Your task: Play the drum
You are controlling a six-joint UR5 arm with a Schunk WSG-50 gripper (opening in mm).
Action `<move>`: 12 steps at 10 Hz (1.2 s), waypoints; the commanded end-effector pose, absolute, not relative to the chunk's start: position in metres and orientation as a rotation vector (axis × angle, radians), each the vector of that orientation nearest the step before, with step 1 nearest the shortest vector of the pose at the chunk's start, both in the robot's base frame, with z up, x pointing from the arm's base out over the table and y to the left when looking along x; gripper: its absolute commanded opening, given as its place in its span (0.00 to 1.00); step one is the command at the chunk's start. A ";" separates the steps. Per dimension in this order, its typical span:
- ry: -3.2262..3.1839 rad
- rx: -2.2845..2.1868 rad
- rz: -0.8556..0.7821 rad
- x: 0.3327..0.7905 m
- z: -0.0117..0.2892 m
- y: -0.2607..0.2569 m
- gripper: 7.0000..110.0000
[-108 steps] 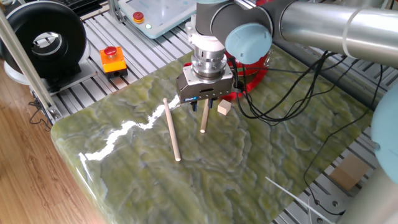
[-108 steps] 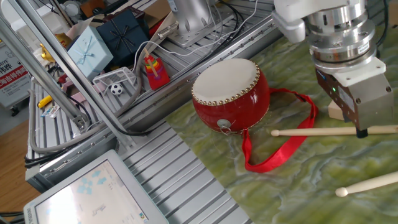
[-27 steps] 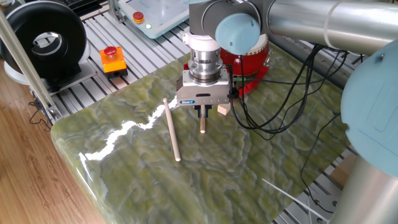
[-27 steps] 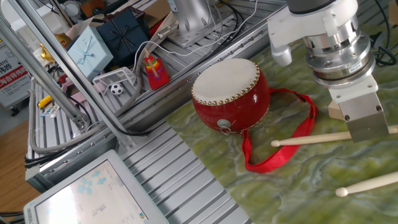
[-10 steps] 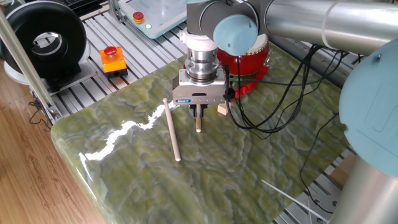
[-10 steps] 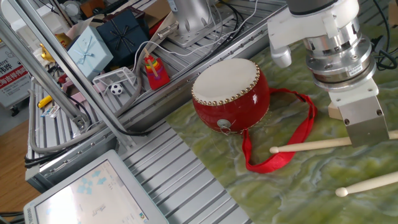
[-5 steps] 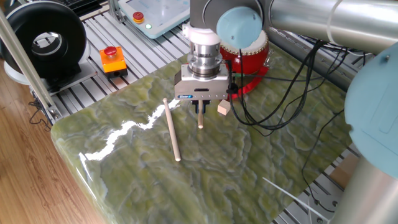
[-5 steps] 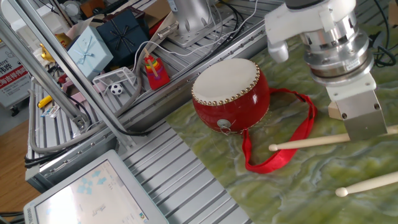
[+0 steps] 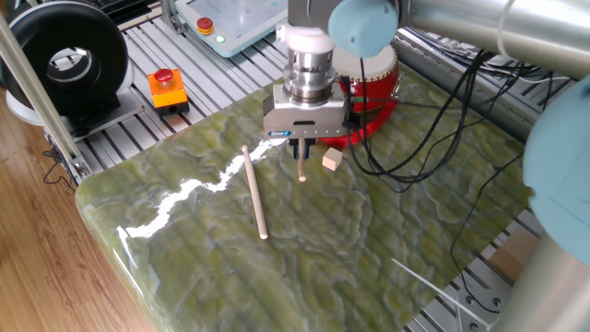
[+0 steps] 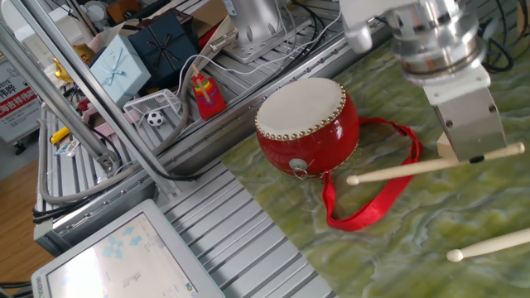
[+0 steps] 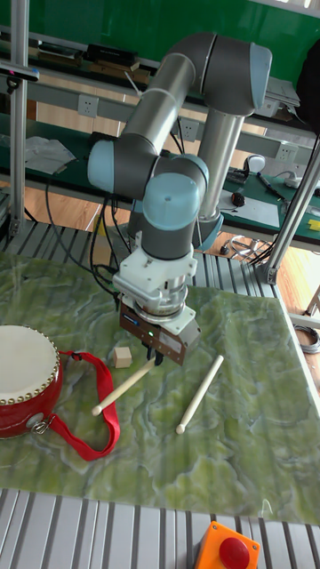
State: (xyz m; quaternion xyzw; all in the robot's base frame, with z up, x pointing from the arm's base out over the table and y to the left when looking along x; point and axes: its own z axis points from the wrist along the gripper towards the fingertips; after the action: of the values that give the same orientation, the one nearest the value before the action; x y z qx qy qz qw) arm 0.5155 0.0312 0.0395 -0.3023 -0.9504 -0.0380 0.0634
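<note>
Tall fixed view: spare stick (image 11: 199,393) nearest you, flat on table (image 11: 258,462). Gripper (image 11: 158,358) pinches stick (image 11: 122,391), lifted, tip low. Drum (image 11: 25,379) far left, untouched. Step: carry. Next you swing tip over skin, strike.

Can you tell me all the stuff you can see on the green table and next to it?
drum: one, red with cream top, at the table edge
ribbon strap: one, red, trailing from the drum
held drumstick: one, pale wood, in the gripper, tip low near the drum
loose drumstick: one, pale wood, lying on the table
small block: one, light wood, near the gripper
button box: one, orange with red button, off the table
gripper: one, grey, shut on the held drumstick
</note>
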 end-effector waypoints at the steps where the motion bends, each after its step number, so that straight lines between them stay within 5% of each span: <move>1: -2.960 -0.860 -0.122 0.524 0.061 0.023 0.00; 3: -3.004 -0.816 0.005 0.522 0.072 0.011 0.00; 8: -2.992 -0.831 -0.073 0.515 0.087 0.033 0.00; 12: -3.093 -0.499 0.013 0.526 0.093 0.044 0.00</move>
State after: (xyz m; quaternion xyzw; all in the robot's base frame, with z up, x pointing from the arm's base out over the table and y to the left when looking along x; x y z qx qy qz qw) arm 0.5203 0.0313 0.0871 -0.2145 -0.9767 0.0050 0.0109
